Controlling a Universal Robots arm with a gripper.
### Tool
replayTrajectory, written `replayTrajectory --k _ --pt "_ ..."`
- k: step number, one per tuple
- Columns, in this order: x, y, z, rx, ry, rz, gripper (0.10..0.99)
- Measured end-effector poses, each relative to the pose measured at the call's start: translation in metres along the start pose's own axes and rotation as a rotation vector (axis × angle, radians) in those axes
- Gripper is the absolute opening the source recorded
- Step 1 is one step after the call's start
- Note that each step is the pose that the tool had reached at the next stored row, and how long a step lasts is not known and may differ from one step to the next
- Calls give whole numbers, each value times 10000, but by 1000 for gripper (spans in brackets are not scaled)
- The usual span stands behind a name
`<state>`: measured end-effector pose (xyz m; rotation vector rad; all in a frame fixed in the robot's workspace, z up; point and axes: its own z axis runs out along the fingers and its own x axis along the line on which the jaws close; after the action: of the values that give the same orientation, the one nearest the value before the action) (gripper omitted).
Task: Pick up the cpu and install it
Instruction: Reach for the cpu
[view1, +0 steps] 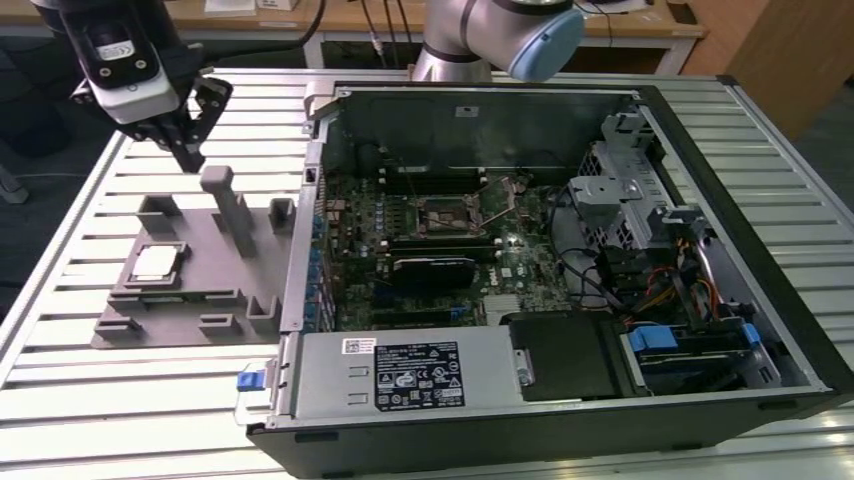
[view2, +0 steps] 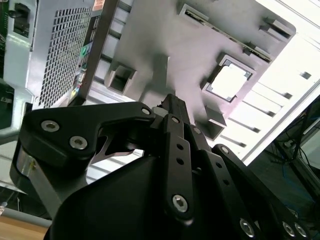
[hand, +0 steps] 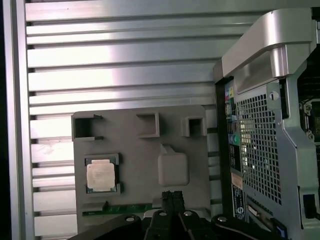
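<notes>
The cpu (view1: 156, 262) lies flat in its recess on the grey holder tray (view1: 200, 272), towards the exterior view's left. Beyond it, above the tray, the gripper (view1: 191, 158) hangs empty with its fingers closed. The cpu sits nearer than the gripper and slightly to its left.

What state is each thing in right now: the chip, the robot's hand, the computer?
cpu: lying flat in its grey holder, not picked up.
hand: shut, empty, above the holder.
computer case: on its side, open, board exposed.
</notes>
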<state>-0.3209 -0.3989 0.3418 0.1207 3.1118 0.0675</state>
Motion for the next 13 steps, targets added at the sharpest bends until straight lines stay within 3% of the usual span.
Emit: replayTrajectory --k 13 --pt "234 -23 123 -1 -1 0 106"
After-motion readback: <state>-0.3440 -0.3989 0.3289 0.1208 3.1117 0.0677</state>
